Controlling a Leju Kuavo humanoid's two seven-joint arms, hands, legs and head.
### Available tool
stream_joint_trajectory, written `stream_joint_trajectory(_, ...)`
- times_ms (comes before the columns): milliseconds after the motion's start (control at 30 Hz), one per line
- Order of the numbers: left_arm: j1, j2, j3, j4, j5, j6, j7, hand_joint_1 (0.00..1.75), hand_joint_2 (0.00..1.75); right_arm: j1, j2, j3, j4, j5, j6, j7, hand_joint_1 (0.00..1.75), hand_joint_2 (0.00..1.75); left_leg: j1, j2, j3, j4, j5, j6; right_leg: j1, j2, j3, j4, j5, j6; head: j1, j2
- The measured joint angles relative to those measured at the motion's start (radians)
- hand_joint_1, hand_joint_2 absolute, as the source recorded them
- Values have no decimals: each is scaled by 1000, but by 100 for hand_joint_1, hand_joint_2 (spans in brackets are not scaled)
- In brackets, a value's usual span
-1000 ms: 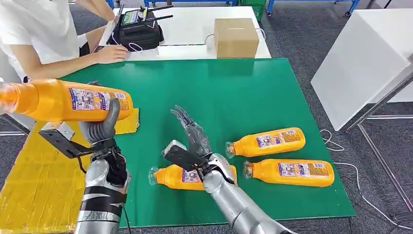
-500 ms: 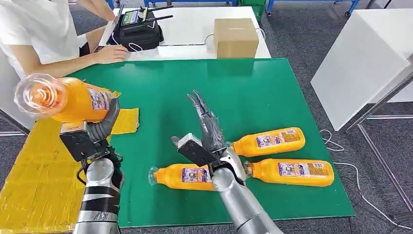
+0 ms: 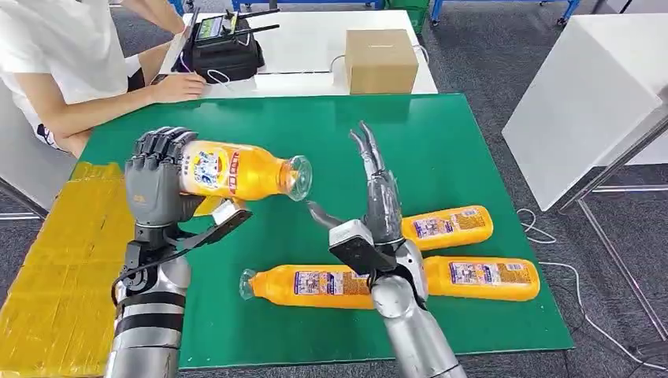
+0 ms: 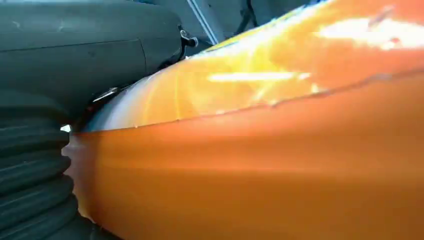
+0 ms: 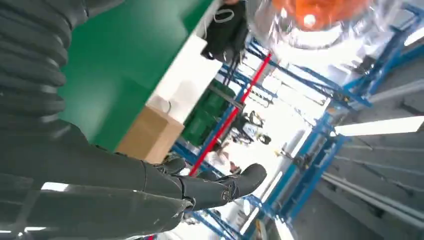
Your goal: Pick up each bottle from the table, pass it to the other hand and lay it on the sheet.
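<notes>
My left hand [image 3: 156, 183] grips an orange bottle [image 3: 244, 171] by its base and holds it level above the green table [image 3: 441, 134], its clear cap end toward my right hand. That bottle's orange body [image 4: 260, 160] lies close against the left wrist camera. My right hand [image 3: 376, 206] stands upright and open just right of the cap, fingers spread, not touching it; its dark fingers [image 5: 215, 187] show in the right wrist view with the cap end [image 5: 315, 20] near. Three more orange bottles lie on the table: one [image 3: 303, 285] in front, two [image 3: 449, 227] [image 3: 480, 277] at right. The yellow sheet [image 3: 55, 268] lies at left.
A person [image 3: 71, 63] sits at the far left with a forearm on the white table behind, next to a black case [image 3: 224, 51]. A cardboard box [image 3: 381, 60] stands at the back. A white block [image 3: 583, 102] stands to the right of the table.
My left hand has turned the held bottle around and swung it right, so the cap now points at my right hand. My right hand has risen and moved right, fingers upright.
</notes>
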Motion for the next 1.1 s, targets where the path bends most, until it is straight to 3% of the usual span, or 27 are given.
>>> stream_joint_trajectory(867, -3, 8, 51, -8, -28, 1, 39, 175, 175, 18, -24, 0, -69, -2, -3, -2, 0, 175, 0, 0, 0, 0, 0, 0, 0, 0, 0, 0, 0, 0, 0, 0)
stream_joint_trajectory(967, -9, 131, -52, 0, -69, 1, 385, 175, 175, 27, -28, 6, -79, -11, -26, -20, 0, 175, 0, 2, 1, 0, 0, 0, 1, 2, -4, 1, 0, 0, 2, 0)
stream_joint_trajectory(1067, -104, 355, -335, 82, -78, 1, 1087, 175, 175, 47, -41, 21, -104, -23, -52, -23, 0, 175, 1, 6, -4, 0, 2, -4, 3, 6, -9, 2, 5, -7, -3, 0)
stream_joint_trajectory(1100, -121, 396, -439, 98, -76, 2, 1223, 175, 175, 52, -46, 22, -111, -26, -55, -23, 0, 175, 1, 3, -4, 0, 3, -4, 3, 4, -8, 3, 4, -7, -2, 0)
